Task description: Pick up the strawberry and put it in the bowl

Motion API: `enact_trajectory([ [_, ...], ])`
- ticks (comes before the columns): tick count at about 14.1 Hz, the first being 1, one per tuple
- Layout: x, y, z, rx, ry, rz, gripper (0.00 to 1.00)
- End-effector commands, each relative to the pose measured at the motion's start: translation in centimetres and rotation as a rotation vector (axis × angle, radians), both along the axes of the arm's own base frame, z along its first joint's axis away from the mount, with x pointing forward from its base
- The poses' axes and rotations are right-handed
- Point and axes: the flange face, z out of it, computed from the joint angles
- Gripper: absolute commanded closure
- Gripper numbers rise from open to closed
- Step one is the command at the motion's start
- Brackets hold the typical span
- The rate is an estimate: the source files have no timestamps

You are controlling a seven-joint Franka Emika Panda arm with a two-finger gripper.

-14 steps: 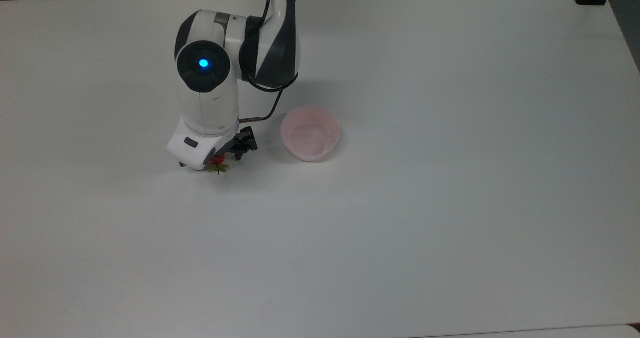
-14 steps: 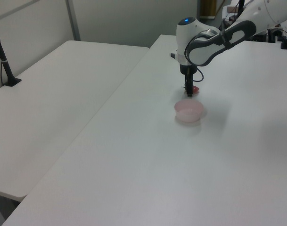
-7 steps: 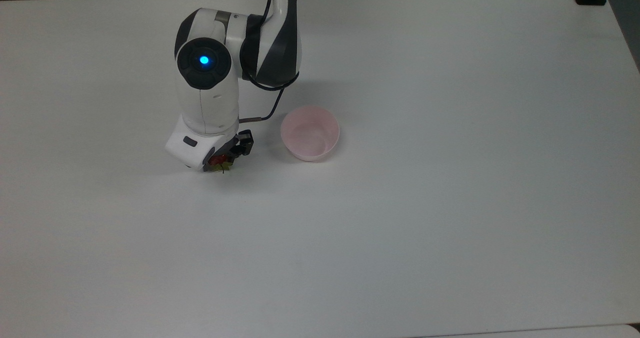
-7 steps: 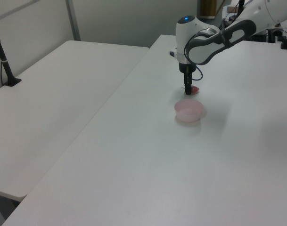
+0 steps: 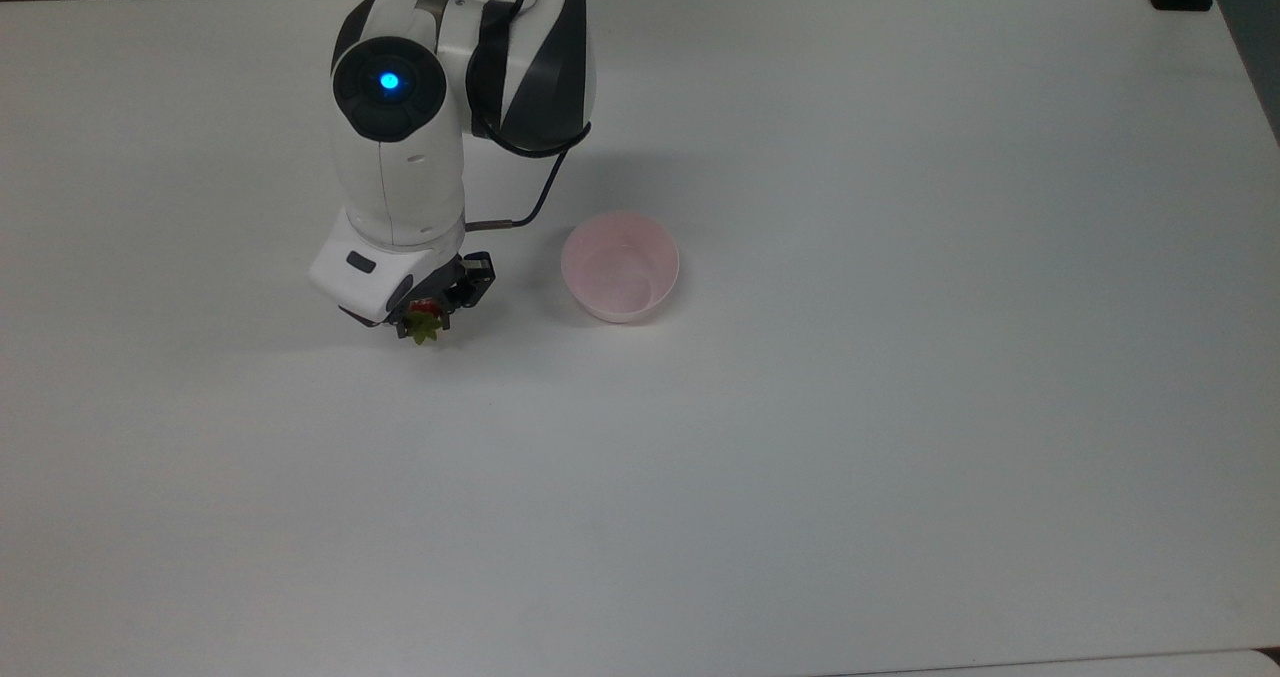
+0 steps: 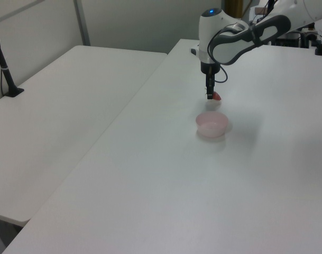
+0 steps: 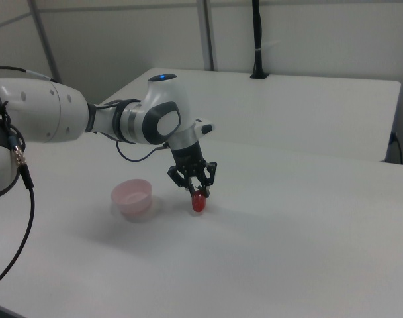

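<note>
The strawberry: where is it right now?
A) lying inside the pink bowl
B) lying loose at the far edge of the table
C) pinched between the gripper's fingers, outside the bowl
C: the gripper is closed on the strawberry, beside the empty pink bowl.

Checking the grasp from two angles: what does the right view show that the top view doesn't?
Right view: the strawberry's red body hanging below the gripper, apparently just above the table. Top view: mostly its green cap poking out from under the gripper. Both: the gripper shut on the strawberry, and the bowl empty beside it.
</note>
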Motion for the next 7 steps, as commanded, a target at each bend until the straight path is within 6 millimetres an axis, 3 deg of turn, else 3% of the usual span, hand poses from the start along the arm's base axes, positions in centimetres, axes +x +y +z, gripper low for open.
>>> enact_trajectory([
  [1,-0.7,0.1,1.1,0.0,0.018,-0.01,0.68],
  [5,-1.1,2.0,4.3,0.058,-0.004,-0.026,0.67],
  [6,-1.1,5.6,5.7,0.084,-0.012,0.005,0.67],
  [7,-1.5,6.8,6.4,0.09,-0.002,-0.013,0.67],
])
